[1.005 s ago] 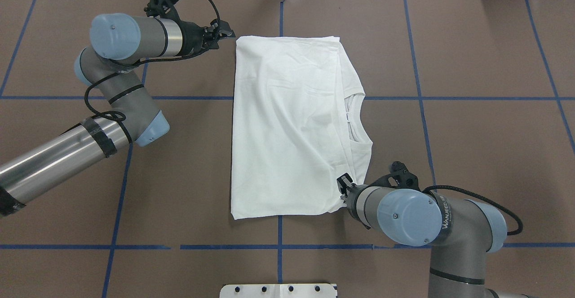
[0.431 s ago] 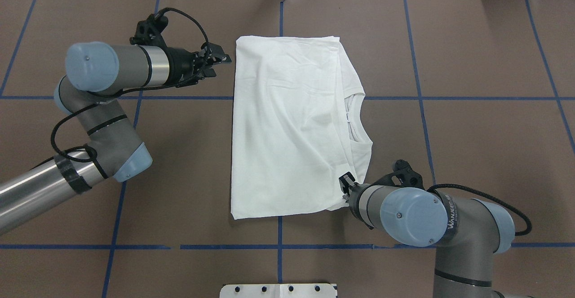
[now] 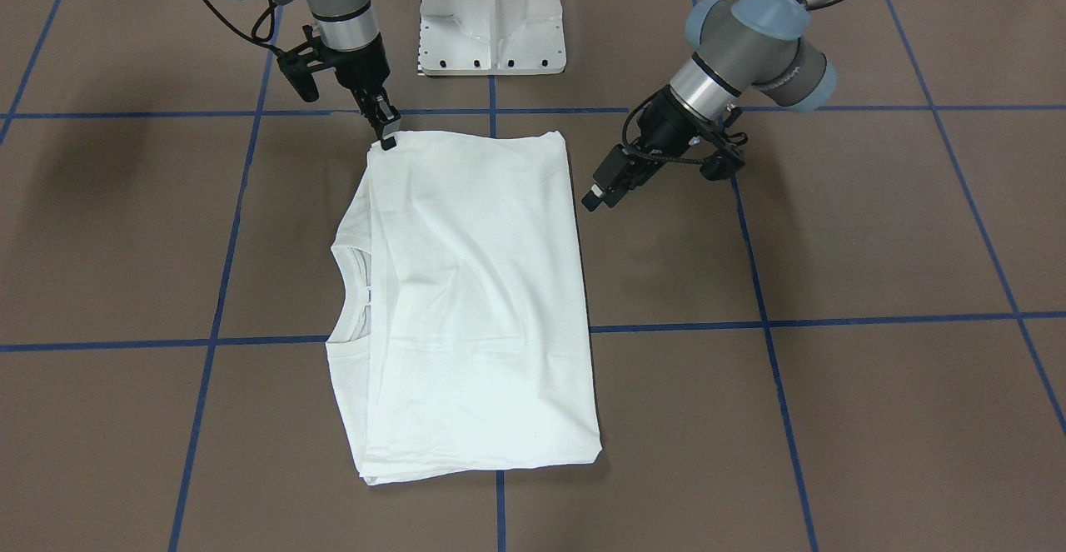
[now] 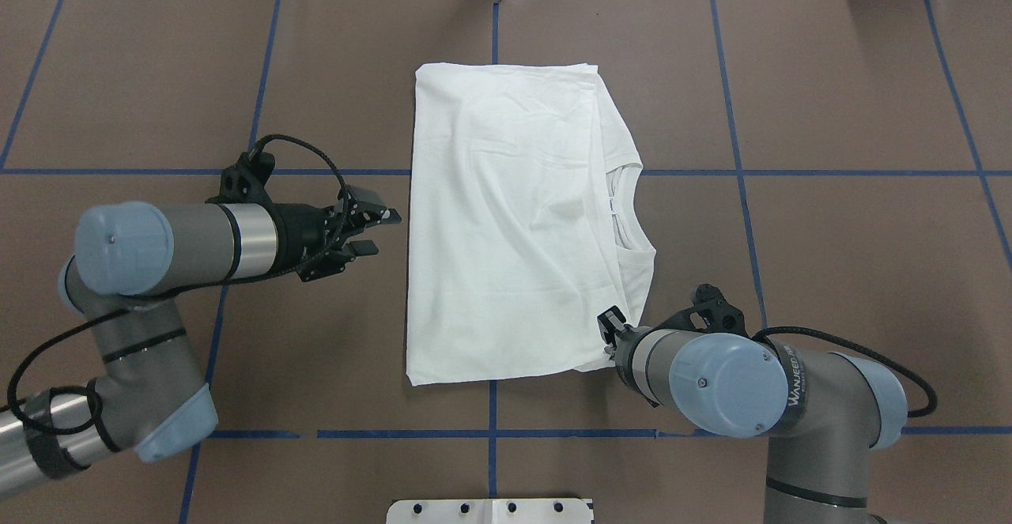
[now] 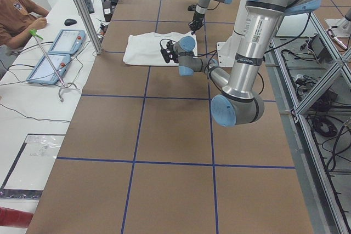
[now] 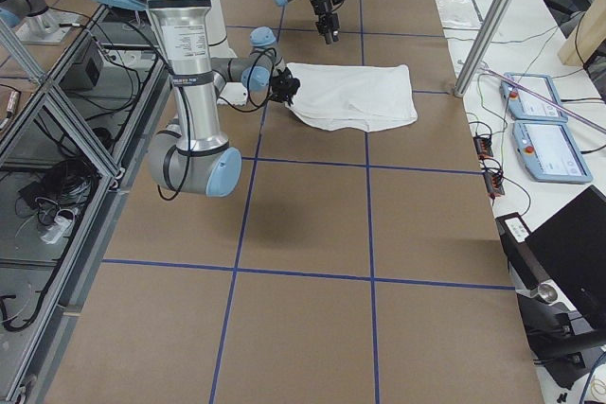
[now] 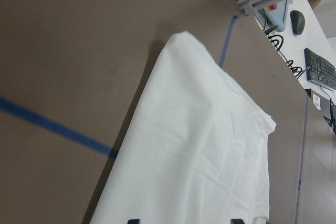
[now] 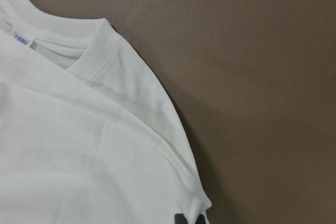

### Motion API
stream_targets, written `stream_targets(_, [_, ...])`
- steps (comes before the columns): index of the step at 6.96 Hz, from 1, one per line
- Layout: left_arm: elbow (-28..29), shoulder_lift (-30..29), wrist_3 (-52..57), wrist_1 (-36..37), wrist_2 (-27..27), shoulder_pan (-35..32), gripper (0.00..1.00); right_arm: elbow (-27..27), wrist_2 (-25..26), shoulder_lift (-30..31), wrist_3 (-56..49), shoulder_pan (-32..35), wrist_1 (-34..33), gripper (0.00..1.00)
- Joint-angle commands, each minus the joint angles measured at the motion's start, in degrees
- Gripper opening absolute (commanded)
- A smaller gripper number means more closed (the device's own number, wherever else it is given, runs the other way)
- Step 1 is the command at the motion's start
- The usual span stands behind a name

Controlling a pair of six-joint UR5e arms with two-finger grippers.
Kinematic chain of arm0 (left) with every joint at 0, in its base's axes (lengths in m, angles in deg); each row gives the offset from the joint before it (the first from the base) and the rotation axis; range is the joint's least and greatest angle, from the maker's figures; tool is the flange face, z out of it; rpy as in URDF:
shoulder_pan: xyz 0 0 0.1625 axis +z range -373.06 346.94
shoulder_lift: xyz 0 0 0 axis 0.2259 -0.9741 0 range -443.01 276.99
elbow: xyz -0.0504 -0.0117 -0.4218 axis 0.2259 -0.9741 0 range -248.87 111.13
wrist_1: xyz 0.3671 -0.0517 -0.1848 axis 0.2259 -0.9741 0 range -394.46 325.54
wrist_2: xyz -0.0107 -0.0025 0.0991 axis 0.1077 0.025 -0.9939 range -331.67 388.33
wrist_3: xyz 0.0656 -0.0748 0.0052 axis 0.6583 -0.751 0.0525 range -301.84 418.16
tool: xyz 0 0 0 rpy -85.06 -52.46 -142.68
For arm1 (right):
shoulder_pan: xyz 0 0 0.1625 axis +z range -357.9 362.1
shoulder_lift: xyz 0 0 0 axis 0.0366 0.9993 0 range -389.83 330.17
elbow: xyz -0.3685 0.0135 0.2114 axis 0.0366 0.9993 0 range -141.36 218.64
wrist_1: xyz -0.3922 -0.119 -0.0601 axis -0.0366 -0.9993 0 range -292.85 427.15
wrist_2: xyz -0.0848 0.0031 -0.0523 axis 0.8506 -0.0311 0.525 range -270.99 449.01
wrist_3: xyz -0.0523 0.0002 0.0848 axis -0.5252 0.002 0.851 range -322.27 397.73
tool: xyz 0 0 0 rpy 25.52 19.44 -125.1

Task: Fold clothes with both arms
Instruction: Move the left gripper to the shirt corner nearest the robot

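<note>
One white T-shirt (image 4: pixel 514 224) is laid flat near the middle of the brown table (image 4: pixel 830 271), folded lengthwise into a long rectangle that runs away from the robot. A folded-over layer covers most of the garment. The ribbed collar (image 4: pixel 624 208) and a narrow strip of shoulder are left uncovered along the long edge on the robot's right, and a small tag (image 8: pixel 21 39) is seen inside the collar. Shallow creases are spread across the top layer. The right gripper (image 4: pixel 607 326) is set at the shoulder corner nearest the robot, on the collar side. Its fingers are brought together on the fabric, and a small bunch of cloth is seen pinched at the fingertips in the right wrist view. The left gripper (image 4: pixel 381 231) is positioned just beside the opposite long edge, about level with the shirt's mid-length and clear of the cloth. Its fingers are spread wide and nothing is held between them. The left wrist view is directed along that edge towards the shirt's far corner. Blue tape lines (image 4: pixel 791 171) are laid across the table as a grid, and a white pedestal base (image 3: pixel 491 19) is mounted at the robot's side of the table.
</note>
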Motion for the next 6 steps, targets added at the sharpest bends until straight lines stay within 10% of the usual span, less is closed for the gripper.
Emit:
stream_targets(1, [-5.3, 0.8, -5.8, 15.0, -9.5, 11.8, 0.64, -0.3, -0.1, -0.2, 0.0, -0.1, 0.0, 0.00])
stream_targets(5, [-4.1, -0.1, -8.7, 15.8, -11.9, 17.2, 0.56, -0.4, -0.1, -0.2, 0.0, 0.0, 0.0, 0.00])
stream_targets(6, [-4.2, -0.3, -9.8, 15.8, -11.9, 17.2, 0.22, -0.4, -0.1, -0.3, 0.0, 0.0, 0.0, 0.00])
